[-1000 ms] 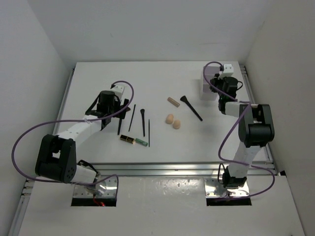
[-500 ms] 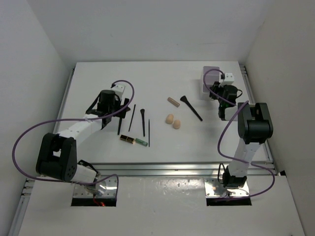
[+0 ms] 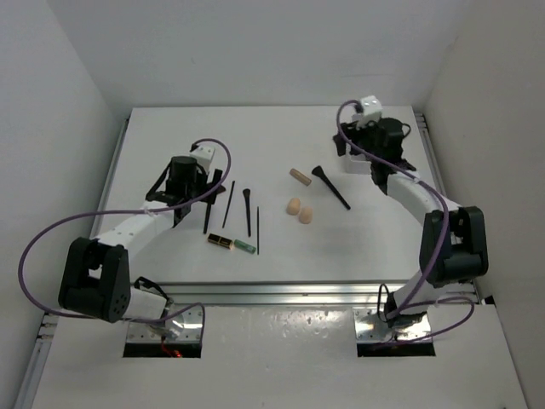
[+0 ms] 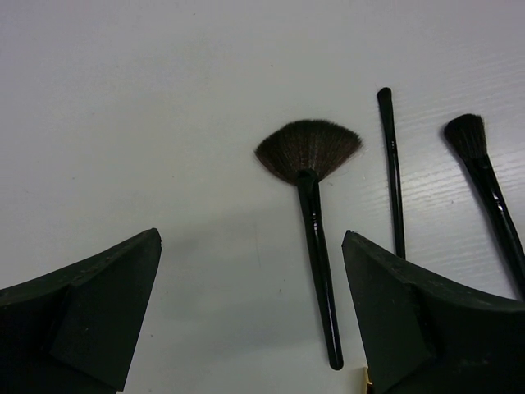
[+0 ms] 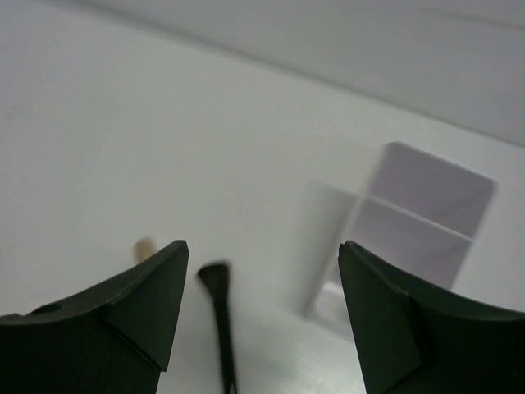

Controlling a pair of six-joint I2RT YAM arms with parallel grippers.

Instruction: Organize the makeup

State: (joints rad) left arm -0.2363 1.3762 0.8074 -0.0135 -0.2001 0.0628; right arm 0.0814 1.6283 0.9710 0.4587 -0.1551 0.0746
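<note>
I see a matte white table [image 3: 162, 145] between plain white walls [image 3: 255, 51]. The black fan brush [image 4: 310, 164] lies flat on it. The left gripper [image 4: 250, 238] and right gripper [image 5: 262, 246] both gape, empty.

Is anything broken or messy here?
Nothing looks broken or spilled. The brushes, sponges and tubes just lie loose and scattered on the table, apart from the box.

No lettering, label, brand or number can be read on anything in these views.
</note>
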